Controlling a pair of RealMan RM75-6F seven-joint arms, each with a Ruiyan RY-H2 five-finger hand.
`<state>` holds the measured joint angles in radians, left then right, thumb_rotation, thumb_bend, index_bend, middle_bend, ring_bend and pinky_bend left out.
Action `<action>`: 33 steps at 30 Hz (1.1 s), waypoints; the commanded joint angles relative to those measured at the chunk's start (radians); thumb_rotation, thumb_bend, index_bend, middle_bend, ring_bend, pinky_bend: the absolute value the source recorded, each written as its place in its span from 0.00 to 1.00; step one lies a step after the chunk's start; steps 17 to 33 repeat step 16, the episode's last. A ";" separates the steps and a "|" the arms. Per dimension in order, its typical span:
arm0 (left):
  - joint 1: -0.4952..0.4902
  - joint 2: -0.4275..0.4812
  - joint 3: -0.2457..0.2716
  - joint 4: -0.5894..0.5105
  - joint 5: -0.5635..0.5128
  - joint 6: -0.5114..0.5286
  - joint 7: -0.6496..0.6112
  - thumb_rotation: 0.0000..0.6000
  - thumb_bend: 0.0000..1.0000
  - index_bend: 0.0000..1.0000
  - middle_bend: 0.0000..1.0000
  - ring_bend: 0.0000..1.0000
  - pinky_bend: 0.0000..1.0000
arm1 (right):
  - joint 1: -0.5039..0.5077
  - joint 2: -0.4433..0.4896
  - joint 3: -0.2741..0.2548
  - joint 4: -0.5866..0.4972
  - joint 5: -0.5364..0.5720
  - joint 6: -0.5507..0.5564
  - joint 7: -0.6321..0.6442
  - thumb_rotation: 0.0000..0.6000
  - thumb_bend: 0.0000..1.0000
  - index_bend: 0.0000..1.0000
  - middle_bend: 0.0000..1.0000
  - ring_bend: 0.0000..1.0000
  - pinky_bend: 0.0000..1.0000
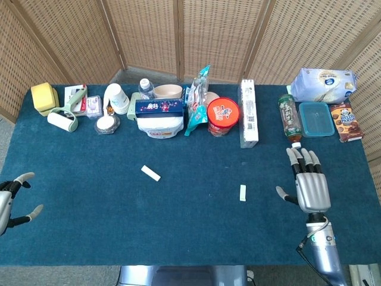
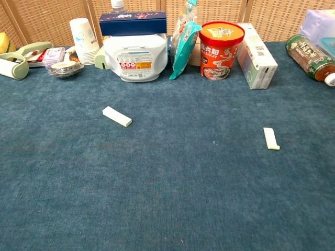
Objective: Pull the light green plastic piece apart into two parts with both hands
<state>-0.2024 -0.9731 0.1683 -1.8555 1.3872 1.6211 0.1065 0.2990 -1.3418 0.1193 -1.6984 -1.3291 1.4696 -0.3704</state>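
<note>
Two light green plastic parts lie separately on the blue table cloth: one part (image 1: pixel 150 173) (image 2: pixel 116 116) left of centre, lying at a slant, and a second part (image 1: pixel 243 192) (image 2: pixel 270 138) to the right of centre. My left hand (image 1: pixel 8 202) shows only at the far left edge of the head view, fingers apart and empty. My right hand (image 1: pixel 309 182) hovers near the table's front right, fingers spread, holding nothing, well right of the second part. Neither hand shows in the chest view.
Along the back stand a white tub (image 1: pixel 159 124) with a blue box on it, a red noodle cup (image 1: pixel 222 116), a snack bag (image 1: pixel 197 100), a tall white box (image 1: pixel 249 113), a bottle (image 1: pixel 289 119), a lidded container (image 1: pixel 316 118), paper cups (image 1: pixel 117 98) and a lint roller (image 1: pixel 62 119).
</note>
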 commanded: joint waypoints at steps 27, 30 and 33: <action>0.054 -0.006 -0.060 -0.031 0.069 -0.031 0.037 0.83 0.19 0.21 0.38 0.34 0.54 | -0.038 0.003 0.002 0.019 -0.020 0.005 0.045 0.85 0.23 0.00 0.15 0.00 0.02; 0.054 -0.006 -0.060 -0.031 0.069 -0.031 0.037 0.83 0.19 0.21 0.38 0.34 0.54 | -0.038 0.003 0.002 0.019 -0.020 0.005 0.045 0.85 0.23 0.00 0.15 0.00 0.02; 0.054 -0.006 -0.060 -0.031 0.069 -0.031 0.037 0.83 0.19 0.21 0.38 0.34 0.54 | -0.038 0.003 0.002 0.019 -0.020 0.005 0.045 0.85 0.23 0.00 0.15 0.00 0.02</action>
